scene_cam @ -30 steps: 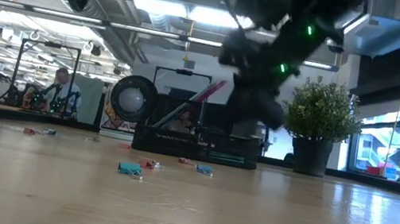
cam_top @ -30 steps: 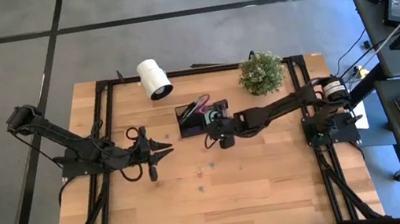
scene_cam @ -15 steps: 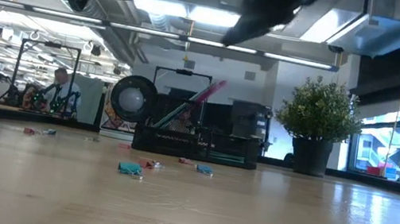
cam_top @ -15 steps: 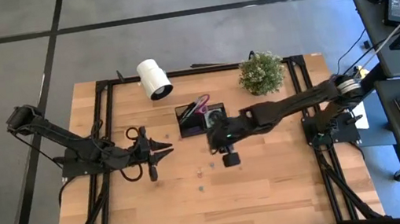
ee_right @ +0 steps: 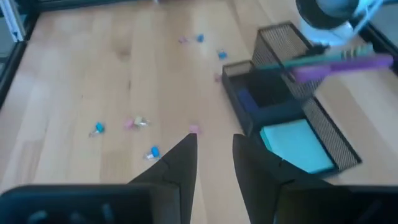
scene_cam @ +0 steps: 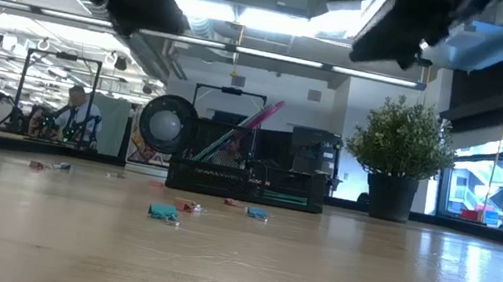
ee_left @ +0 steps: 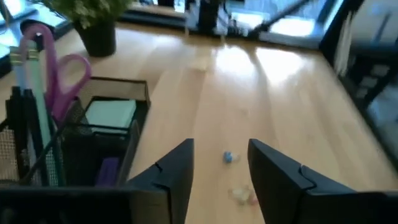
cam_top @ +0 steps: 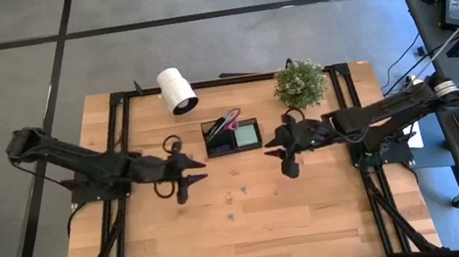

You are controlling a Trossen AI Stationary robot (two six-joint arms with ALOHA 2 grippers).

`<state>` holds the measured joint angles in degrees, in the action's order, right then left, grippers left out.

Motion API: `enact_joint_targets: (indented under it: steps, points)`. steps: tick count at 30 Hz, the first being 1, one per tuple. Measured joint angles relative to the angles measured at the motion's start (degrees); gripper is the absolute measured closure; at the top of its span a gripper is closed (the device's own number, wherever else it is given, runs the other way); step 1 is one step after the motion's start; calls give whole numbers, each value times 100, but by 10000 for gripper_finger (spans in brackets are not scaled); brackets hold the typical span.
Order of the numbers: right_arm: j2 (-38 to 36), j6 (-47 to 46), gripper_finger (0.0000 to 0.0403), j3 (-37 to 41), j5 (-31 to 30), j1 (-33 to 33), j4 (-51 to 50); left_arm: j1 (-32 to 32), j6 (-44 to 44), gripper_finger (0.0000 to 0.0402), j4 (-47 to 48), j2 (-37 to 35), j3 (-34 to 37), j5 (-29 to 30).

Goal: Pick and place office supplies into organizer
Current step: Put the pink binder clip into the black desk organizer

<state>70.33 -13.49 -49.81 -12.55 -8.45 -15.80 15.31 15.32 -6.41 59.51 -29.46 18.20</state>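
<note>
The black organizer (cam_top: 231,135) stands mid-table, toward the far side. Its taller section holds the purple-handled scissors (ee_left: 63,79) and pens (ee_right: 292,61), leaning upright. The mint-green sticky pad (cam_top: 246,132) lies flat in the lower compartment, with a purple piece (ee_left: 108,170) beside it. My left gripper (cam_top: 195,177) hovers open to the organizer's left, nearer the near edge, its fingers (ee_left: 177,167) empty. My right gripper (cam_top: 277,151) hovers open just right of the organizer, nothing between its fingers (ee_right: 181,154).
Small coloured clips lie scattered on the wood in front of the organizer (cam_top: 229,195), (scene_cam: 162,212), (ee_right: 154,151). A white lamp stands at the far left and a potted plant (cam_top: 299,83) at the far right. A person sits in the room behind (scene_cam: 77,113).
My right gripper has drawn back from above the organizer's lower compartment, first toward the near edge, then to the right, rising to the top of the low view. The mint-green pad now shows uncovered in that compartment. My left gripper has shifted a little to the right, toward the organizer.
</note>
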Motion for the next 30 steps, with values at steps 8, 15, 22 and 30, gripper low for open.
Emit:
enact_joint_targets:
  steps: [8,15,22,30]
  points:
    - [-105,-282,296,531,-5,0,10,-407,-1041,248,699,1546,-1127,-955]
    - [-101,-283,296,607,-1,0,-23,-868,-1875,251,1470,2818,-2189,-1417]
    - [-101,-305,296,607,14,0,-22,-1127,-2497,249,1556,3696,-2702,-1789]
    - [-99,-429,296,607,17,-4,-26,-1356,-2899,249,1506,4401,-2802,-1823]
